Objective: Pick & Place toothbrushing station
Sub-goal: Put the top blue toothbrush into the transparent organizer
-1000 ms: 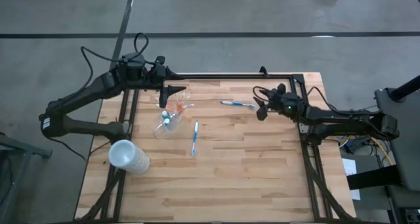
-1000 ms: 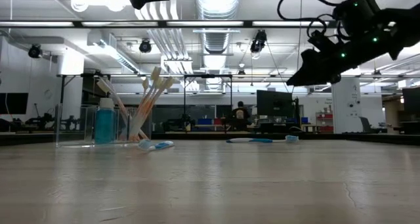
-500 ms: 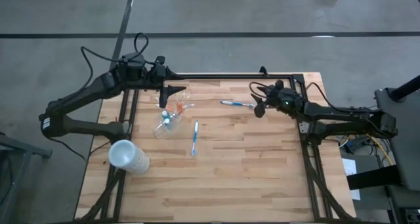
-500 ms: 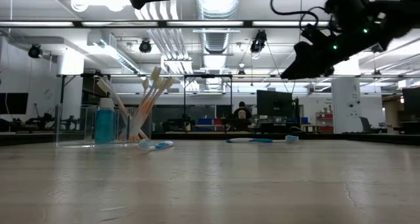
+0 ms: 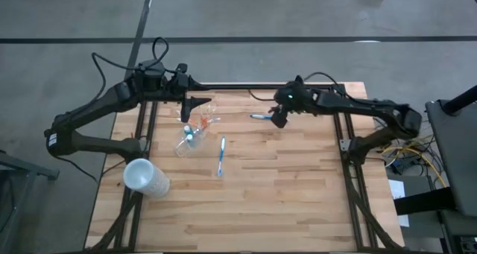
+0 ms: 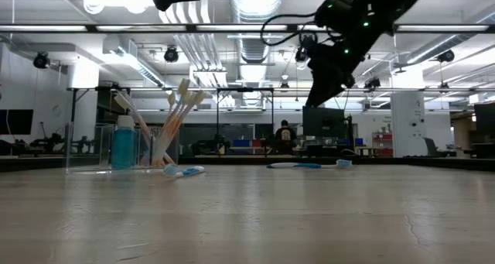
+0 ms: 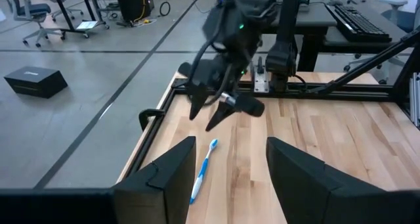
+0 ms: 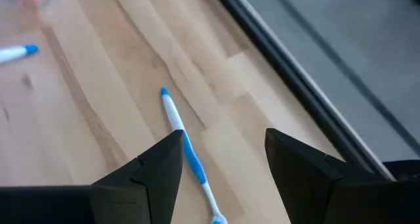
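The right gripper (image 5: 278, 118) hangs above the far side of the wooden table (image 5: 283, 202), its fingers (image 8: 147, 168) parted and holding nothing. Directly beneath it lies a white-blue toothbrush (image 8: 189, 152), flat on the table and near the far edge rail; in the right wrist view the brush runs between the two dark fingers, so the gripper looks roughly lined up over it but well clear of the surface, as the low view confirms.

The clear tumbler (image 5: 195, 127) stands on the left half of the table with several white-orange toothbrushes (image 6: 176, 117) leaning in it, and the blue bottle shows beside them in the low view. A second white-blue toothbrush (image 5: 220, 156) lies loose on the table just to the right of the tumbler. A larger frosted cup (image 5: 145, 176) lies at the near left edge, apart from the station.

The left gripper (image 5: 188, 107) waits above the far left of the table, just beyond the tumbler, its fingers (image 7: 172, 175) spread and empty.

The step in hand appears to be the approach to the far toothbrush. The next move would call for the right gripper to descend straight down until its fingers straddle the slim handle, then close across it. Since the brush lies flat and thin, the fingertips would need to reach nearly to the table to catch it rather than skate over it.
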